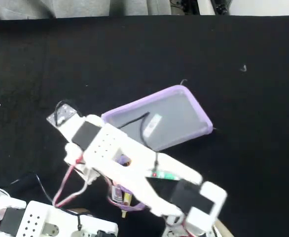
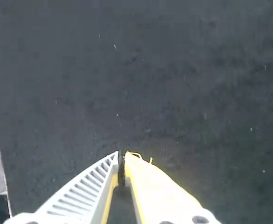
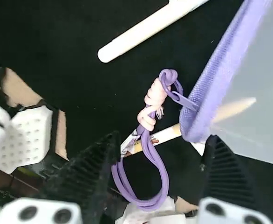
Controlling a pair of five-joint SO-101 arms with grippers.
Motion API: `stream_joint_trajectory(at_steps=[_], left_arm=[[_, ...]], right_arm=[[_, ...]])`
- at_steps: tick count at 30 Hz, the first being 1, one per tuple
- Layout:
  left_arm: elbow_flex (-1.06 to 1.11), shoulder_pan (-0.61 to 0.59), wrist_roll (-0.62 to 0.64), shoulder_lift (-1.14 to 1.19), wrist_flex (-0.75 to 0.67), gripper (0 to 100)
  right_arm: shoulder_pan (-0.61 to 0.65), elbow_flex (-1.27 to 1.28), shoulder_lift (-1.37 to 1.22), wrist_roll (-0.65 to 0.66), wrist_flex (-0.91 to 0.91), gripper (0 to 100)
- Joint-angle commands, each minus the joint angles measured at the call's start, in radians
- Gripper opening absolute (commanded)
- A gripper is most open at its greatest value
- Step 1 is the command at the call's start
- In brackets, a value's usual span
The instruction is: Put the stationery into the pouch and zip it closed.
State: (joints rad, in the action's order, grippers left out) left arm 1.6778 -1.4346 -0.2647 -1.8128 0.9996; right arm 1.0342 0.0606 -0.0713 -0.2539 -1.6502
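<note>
We note pouch (image 1: 176, 116) flat on bench (image 1: 243, 44), long axis diagonal in high view, near end hidden under an arm (image 1: 129, 163). Right wrist view gives us closer detail: right end effector (image 3: 162, 137) wide open, gripping nothing; purple strap (image 3: 151, 156) looped between its fingers; pouch corner just ahead; pencil (image 3: 167, 134) crosswise, running under that corner. Left end effector (image 2: 122, 163) closed, nothing held, over black bench.

An arm (image 1: 129, 163) lies across the pouch's (image 1: 179, 113) near edge; bare black table (image 1: 253, 98) spreads beyond and beside it.
</note>
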Motion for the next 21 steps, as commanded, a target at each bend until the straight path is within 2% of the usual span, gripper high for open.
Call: stream_joint_trajectory(at_steps=[1, 11, 18, 21], left_arm=[[0.021, 0.013, -0.009, -0.008, 0.026, 3], [0.021, 0.012, -0.009, -0.008, 0.028, 3], [0.021, 0.01, -0.009, -0.008, 0.028, 3], [0.021, 0.012, -0.009, -0.008, 0.028, 3]], right_arm=[[0.021, -0.117, -0.134, -0.012, -0.032, 29.3], [0.021, -0.205, -0.357, -0.008, -0.109, 29.2], [0.021, -0.165, -0.251, -0.003, -0.115, 29.2], [0.021, -0.113, -0.165, 0.072, -0.115, 29.2]])
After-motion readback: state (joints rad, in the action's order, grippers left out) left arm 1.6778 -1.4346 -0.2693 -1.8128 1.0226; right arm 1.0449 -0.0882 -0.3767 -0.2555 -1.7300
